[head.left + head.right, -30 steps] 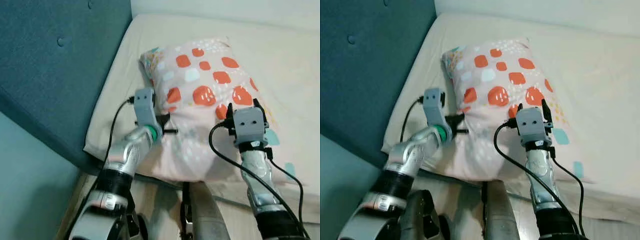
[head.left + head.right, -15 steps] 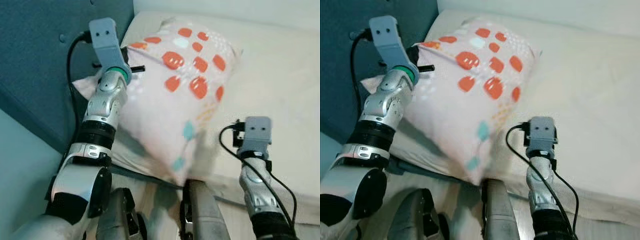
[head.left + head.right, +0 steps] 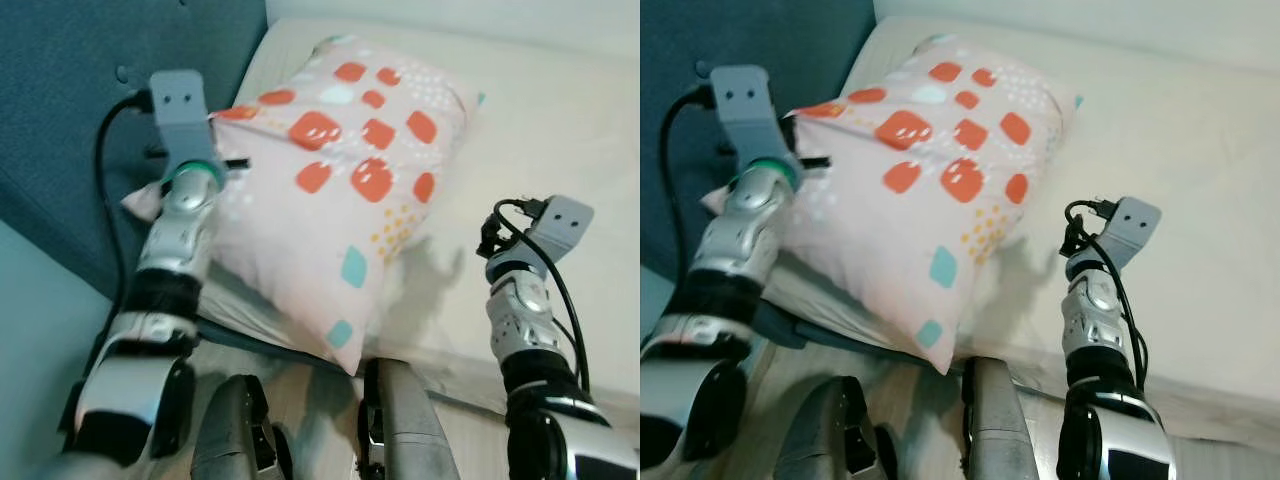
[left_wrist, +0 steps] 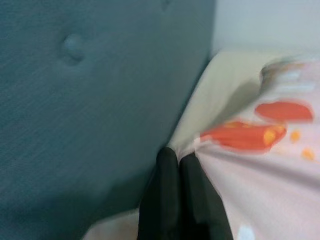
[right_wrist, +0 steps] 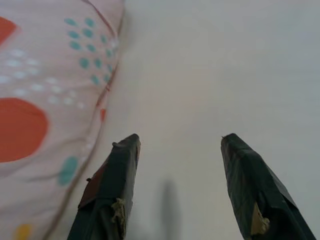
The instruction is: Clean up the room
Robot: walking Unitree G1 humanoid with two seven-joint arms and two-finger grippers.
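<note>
Pillow (image 3: pixel 340 170): pink, with orange and teal patches. You now have it tilted up on the bed (image 3: pixel 560 130), its left corner raised beside the headboard (image 3: pixel 90 120), its near corner hanging over the bed's front edge. A second ago it lay flat with both grippers on it; half a second ago it was already lifted on the left side.

Left gripper (image 4: pixel 177 160): jaws clenched on the pillow's side edge, close to the headboard. It carries the pillow alone.

Right gripper (image 5: pixel 175 145): jaws released and holding nothing, pulled back from the pillow and hovering over bare sheet just beside its right edge. Earlier it rested on the pillow.

Meaning for the task: you appear to be moving the pillow toward the head of the bed. The single side-edge hold leaves most of the pillow sagging; it is likely to swing or slip as you shift it. Placement is not yet done.
</note>
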